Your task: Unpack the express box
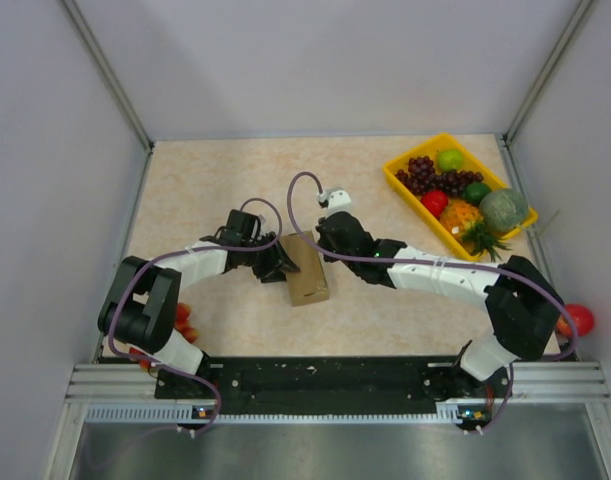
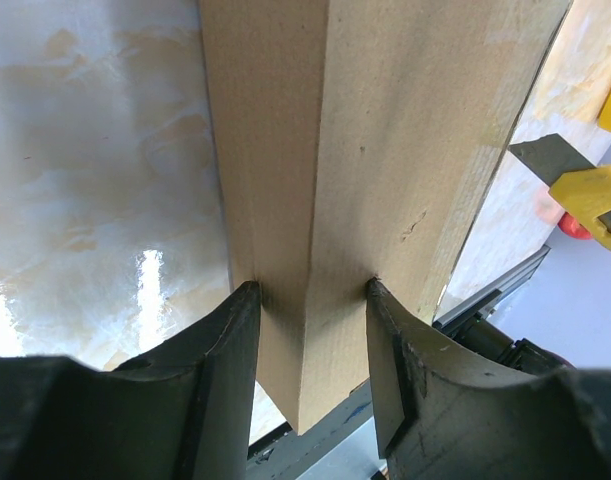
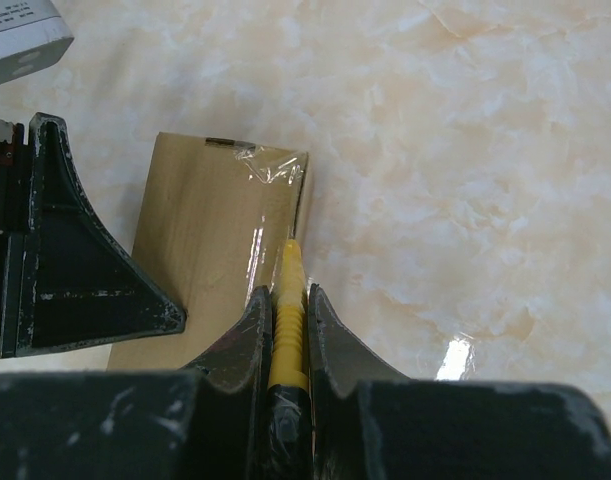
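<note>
Box pinned mid-table, cutter at its taped end

Table [image 1: 385, 310] bare at centre; express box [image 1: 307, 270] lay there, stiff, prob. light, tape slick; left gripper [image 2: 310, 300] at its 9 o'clock clamped a folded edge; right gripper [image 3: 288, 300], at 1 o'clock, narrow, pinched yellow cutter [image 3: 288, 290]; grip best on edges, not tape.

**Brown, Yellow and Marbled Beige**

The plain brown cardboard express box [image 1: 307, 270] lies on a beige marbled tabletop [image 1: 215, 180]. The yellow-handled utility knife [image 3: 286, 310] shows a grey blade. Far right, the yellow plastic fruit tray [image 1: 413, 196] holds purple, green and red fruit.
</note>
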